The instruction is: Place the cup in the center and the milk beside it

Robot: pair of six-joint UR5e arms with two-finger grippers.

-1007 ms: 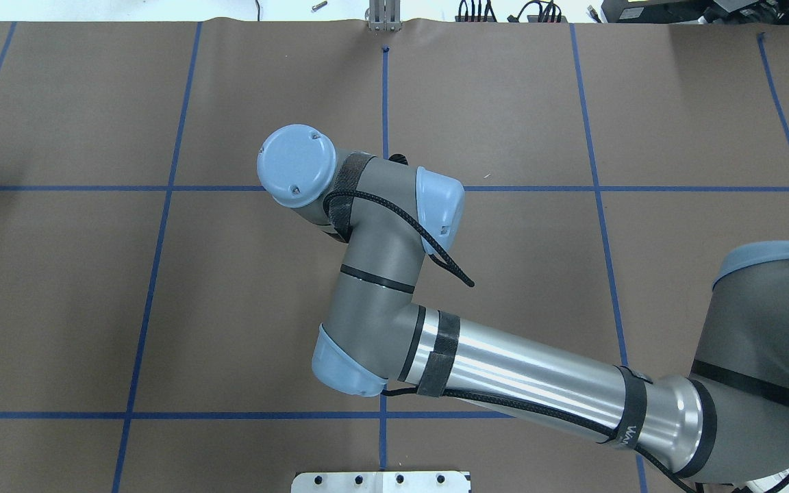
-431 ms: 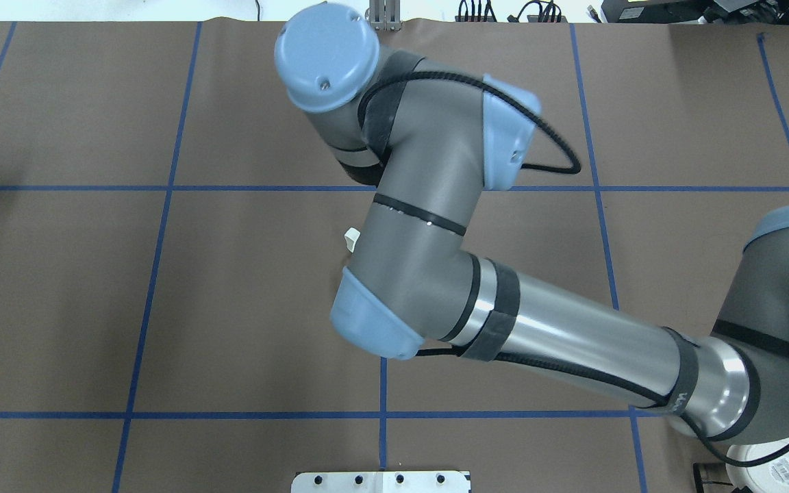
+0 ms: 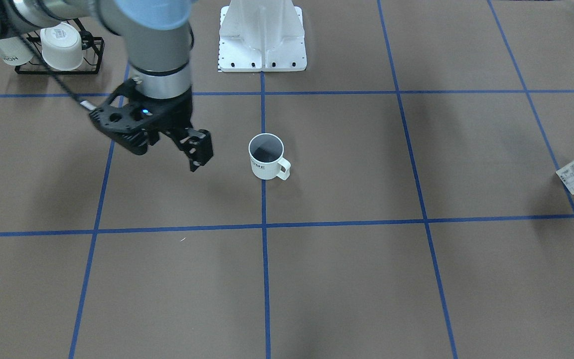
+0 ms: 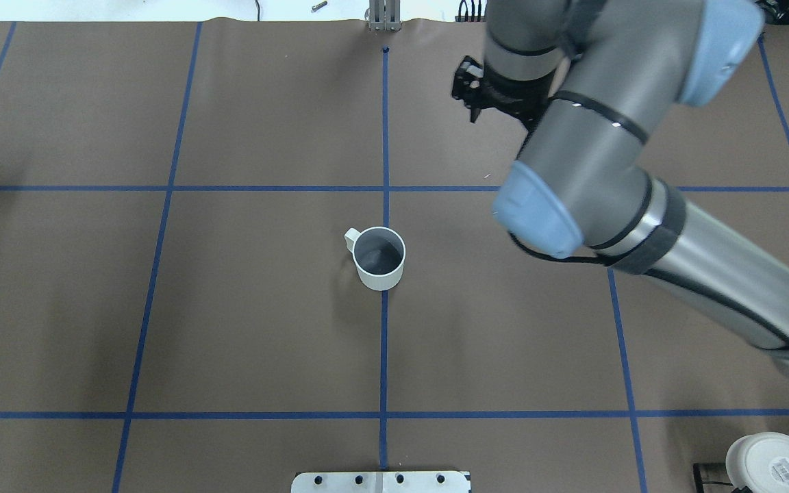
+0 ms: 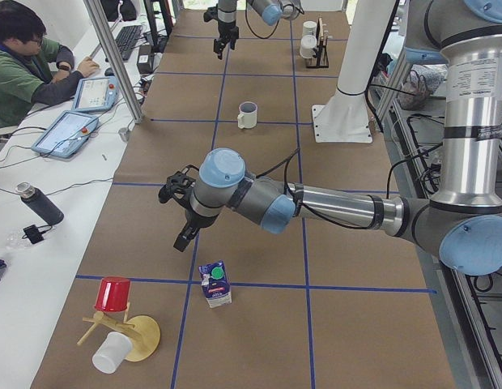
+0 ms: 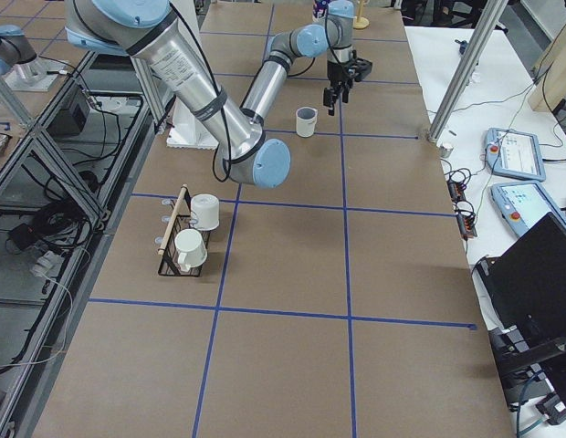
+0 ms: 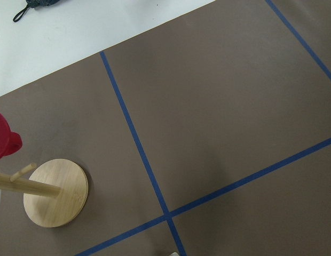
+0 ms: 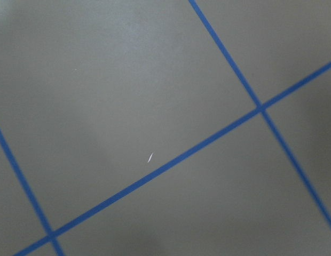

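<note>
We are looking across a broad counter covered in brown paper (image 4: 264,322), which is carrying a grid of blue tape lines (image 4: 59,188). A long white desk (image 5: 48,267) is running along one edge, where a man in a green shirt (image 5: 16,77) is sitting by two grey tablets (image 5: 65,132), and a silver aluminium post (image 5: 115,61) is rising beside him.

Twin grey arms, baby-blue joint caps
The grey-and-silver right arm (image 4: 593,137) has black straps pinning a braided black cable, plus a tiny blue light above its black two-finger right gripper (image 3: 200,160); the grey-and-silver left arm (image 5: 332,203) looks identical.
</note>
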